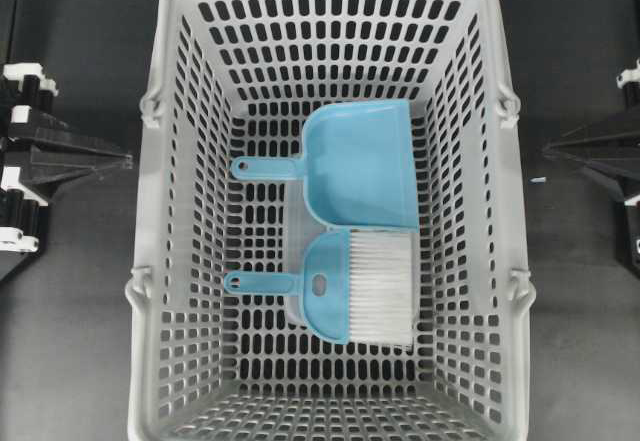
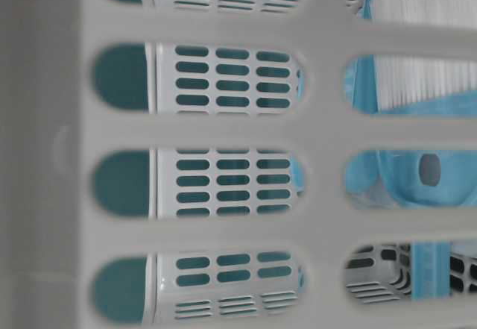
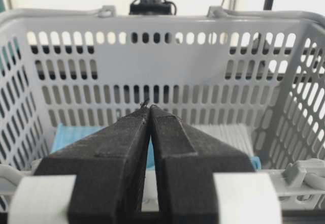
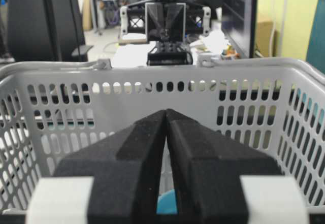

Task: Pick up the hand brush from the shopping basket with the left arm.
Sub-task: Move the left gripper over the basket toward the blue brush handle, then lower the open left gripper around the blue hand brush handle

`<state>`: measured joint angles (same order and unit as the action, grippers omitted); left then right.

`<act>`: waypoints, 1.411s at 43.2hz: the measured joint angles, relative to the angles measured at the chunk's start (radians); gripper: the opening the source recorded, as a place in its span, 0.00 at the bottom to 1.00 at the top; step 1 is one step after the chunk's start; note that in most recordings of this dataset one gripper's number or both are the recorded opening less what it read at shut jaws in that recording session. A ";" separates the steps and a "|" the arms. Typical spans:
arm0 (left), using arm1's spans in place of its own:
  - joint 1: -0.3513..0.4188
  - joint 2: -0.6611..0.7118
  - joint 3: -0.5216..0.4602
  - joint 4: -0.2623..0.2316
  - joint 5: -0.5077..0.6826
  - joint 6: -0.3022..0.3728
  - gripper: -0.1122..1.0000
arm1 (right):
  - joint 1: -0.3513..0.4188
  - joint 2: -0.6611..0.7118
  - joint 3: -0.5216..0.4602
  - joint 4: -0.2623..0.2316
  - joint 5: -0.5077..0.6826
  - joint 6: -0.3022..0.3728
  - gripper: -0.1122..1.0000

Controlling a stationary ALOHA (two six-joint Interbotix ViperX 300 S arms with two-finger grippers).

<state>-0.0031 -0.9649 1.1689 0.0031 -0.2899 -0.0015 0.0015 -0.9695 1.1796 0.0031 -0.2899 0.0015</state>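
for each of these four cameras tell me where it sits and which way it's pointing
Overhead: above, looking down into the basket at brush and dustpan; both arms at the edges.
Table-level: pressed to the basket wall, peering through its slots; no robot.
Left wrist: outside the basket, facing across; shut left tool.
Right wrist: opposite side, facing back; shut right tool.
Both wrist views share the basket.
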 measured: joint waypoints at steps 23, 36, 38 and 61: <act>-0.003 0.176 -0.387 0.038 0.545 -0.029 0.10 | -0.008 -0.003 -0.109 0.011 0.353 0.008 0.10; -0.057 0.394 -0.637 0.038 0.870 -0.029 0.10 | -0.008 0.015 -0.173 0.012 0.515 0.008 0.10; -0.064 0.420 -0.660 0.038 0.907 -0.029 0.10 | -0.008 0.018 -0.176 0.011 0.517 0.008 0.12; -0.103 0.706 -0.920 0.038 1.239 -0.135 0.54 | 0.028 0.044 -0.204 0.017 0.463 0.048 0.76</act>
<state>-0.1058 -0.2592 0.2485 0.0414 0.9495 -0.1365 0.0291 -0.9250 0.9756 0.0199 0.1733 0.0491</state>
